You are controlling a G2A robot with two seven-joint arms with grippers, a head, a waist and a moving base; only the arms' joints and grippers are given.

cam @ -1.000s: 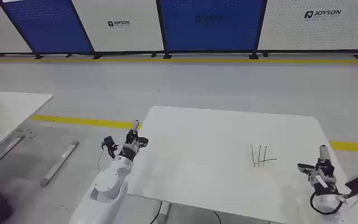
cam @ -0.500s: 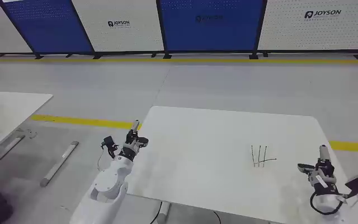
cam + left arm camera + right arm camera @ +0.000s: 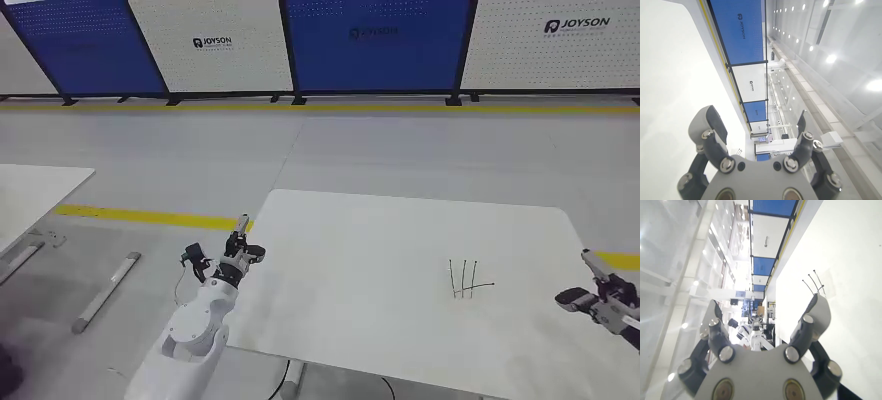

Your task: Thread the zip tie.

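Several thin black zip ties lie side by side on the right part of the white table, one crossing the others. In the right wrist view the zip ties lie just beyond one fingertip of my right gripper, which is open and empty. In the top view the right gripper is off the table's right edge, a short way from the ties. My left gripper is open and empty; it sits at the table's left edge. The ties appear tiny and far off in the left wrist view.
The table's white surface is bare apart from the ties. A second white table stands to the far left, with a grey tube on the floor between. Blue and white partition panels line the back.
The right arm has risen and shifted right, toward the view's edge, turning its gripper. The left arm and the zip ties have not moved.
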